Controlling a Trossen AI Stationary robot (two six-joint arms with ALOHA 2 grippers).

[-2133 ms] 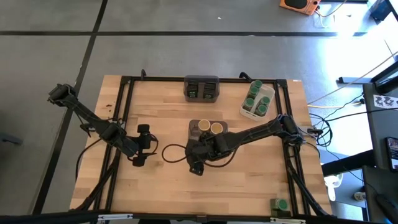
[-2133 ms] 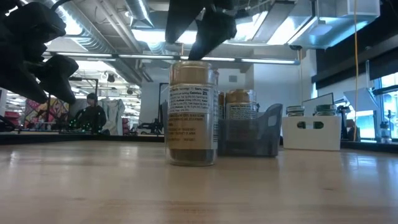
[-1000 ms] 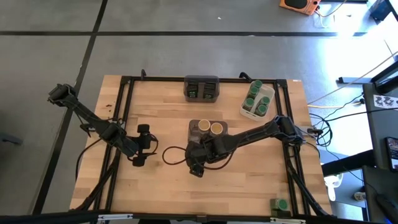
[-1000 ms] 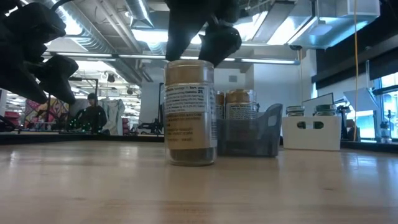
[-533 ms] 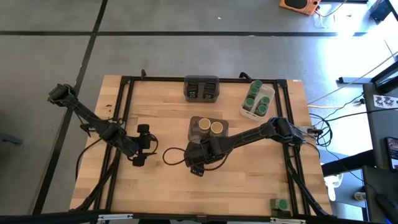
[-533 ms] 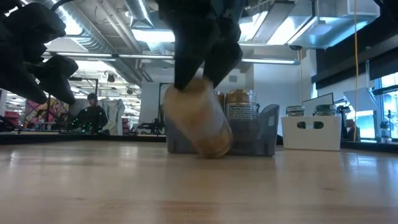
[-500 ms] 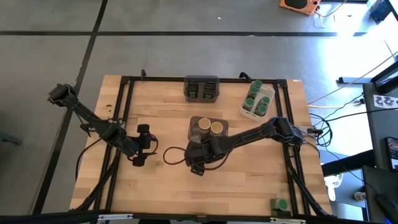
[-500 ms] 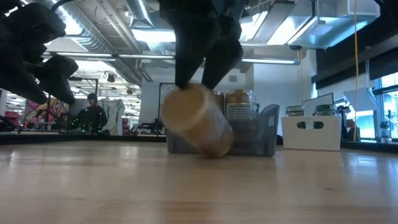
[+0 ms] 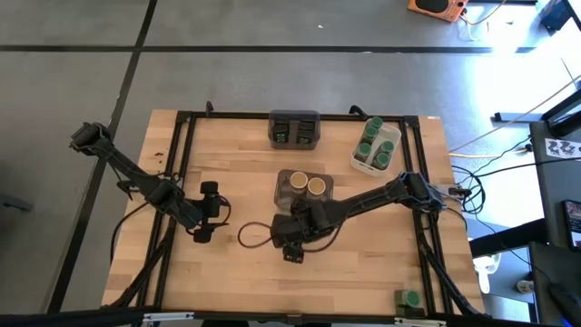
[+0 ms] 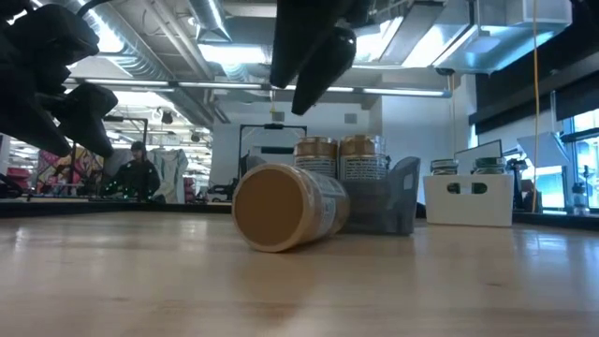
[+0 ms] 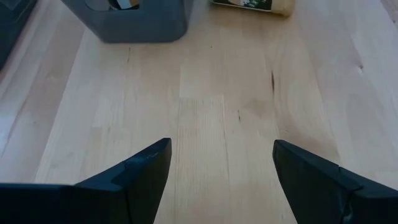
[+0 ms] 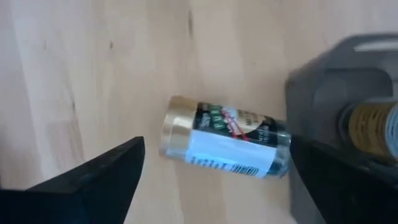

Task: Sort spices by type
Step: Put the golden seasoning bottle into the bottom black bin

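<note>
Tabletop: toppled jar below right tool

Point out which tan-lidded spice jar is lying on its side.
The tan-lidded glass spice jar lying on the wooden table, just below the open right gripper. The two other tan-lidded jars stand upright in the dark grey bin behind it.

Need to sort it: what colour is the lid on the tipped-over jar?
Tan-gold lid, clearest in the low view.
</note>
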